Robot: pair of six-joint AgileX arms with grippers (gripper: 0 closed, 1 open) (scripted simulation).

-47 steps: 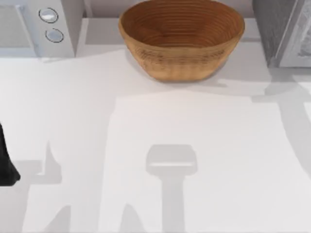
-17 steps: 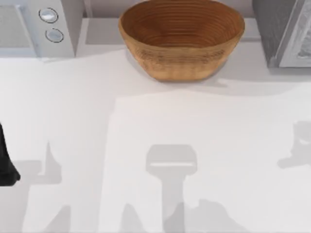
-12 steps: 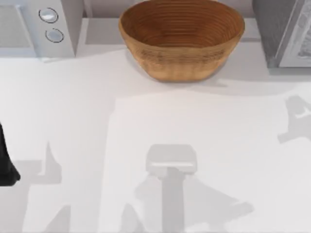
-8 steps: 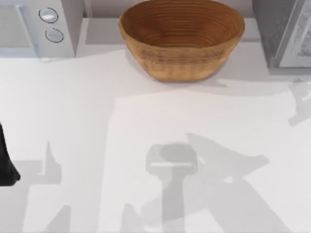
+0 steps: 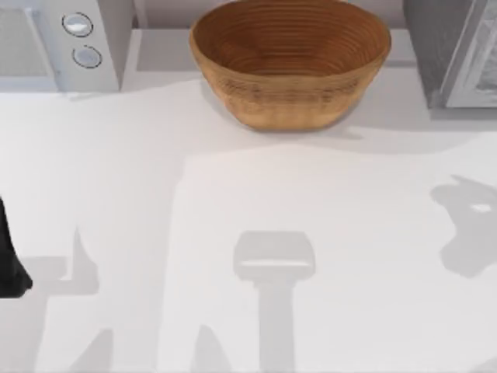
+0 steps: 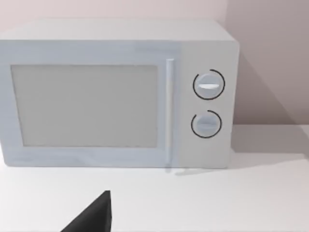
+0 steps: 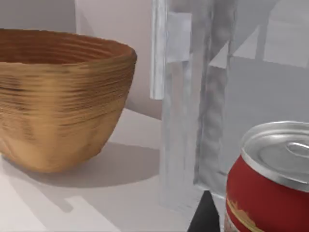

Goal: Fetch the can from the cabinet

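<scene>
Can, red with a silver top, stood close before the right gripper's camera, just beside the cabinet; whether that gripper held it I could not tell. Basket sat at the table's twelve o'clock, microwave at ten, cabinet at two. Left arm was parked at nine.

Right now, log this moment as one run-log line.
stage: fetching can | can: red, upright, close by right hand, beside cabinet | basket: back centre | microwave: shut | left hand: parked, table's left edge
</scene>
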